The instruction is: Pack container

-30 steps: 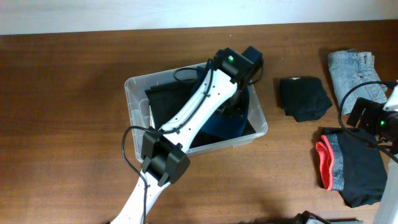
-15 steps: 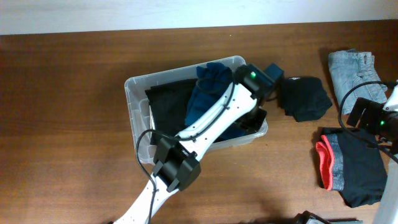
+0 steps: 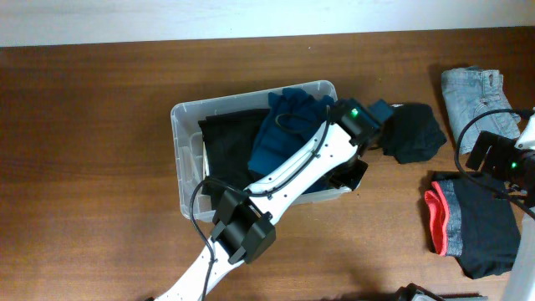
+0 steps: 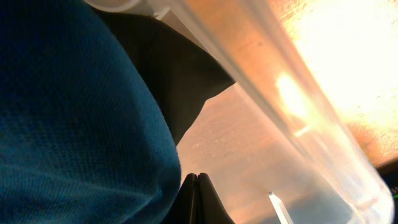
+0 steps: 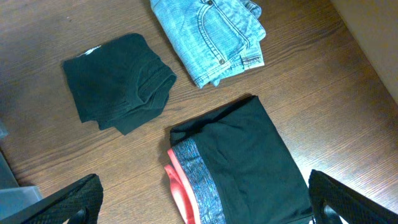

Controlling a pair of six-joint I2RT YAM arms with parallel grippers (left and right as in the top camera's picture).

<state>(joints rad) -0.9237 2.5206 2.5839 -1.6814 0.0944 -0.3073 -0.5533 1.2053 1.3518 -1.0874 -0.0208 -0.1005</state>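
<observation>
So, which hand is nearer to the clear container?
Left. The left hand is shut at the right end of the container beside the blue garment; the right hand hangs open over folded clothes far to its right.

a brown wooden bench (image 3: 100,125) carries loose clothes. near its right end a folded light-blue denim piece (image 3: 475,94) lies by the far edge. a folded black garment (image 3: 414,134) sits to its left, apart from it. nearer the front lies a larger black garment (image 3: 481,226) with a red and grey band along its left edge. further left, a dark blue knit garment (image 3: 288,130) lies against a black one (image 3: 227,142).
</observation>
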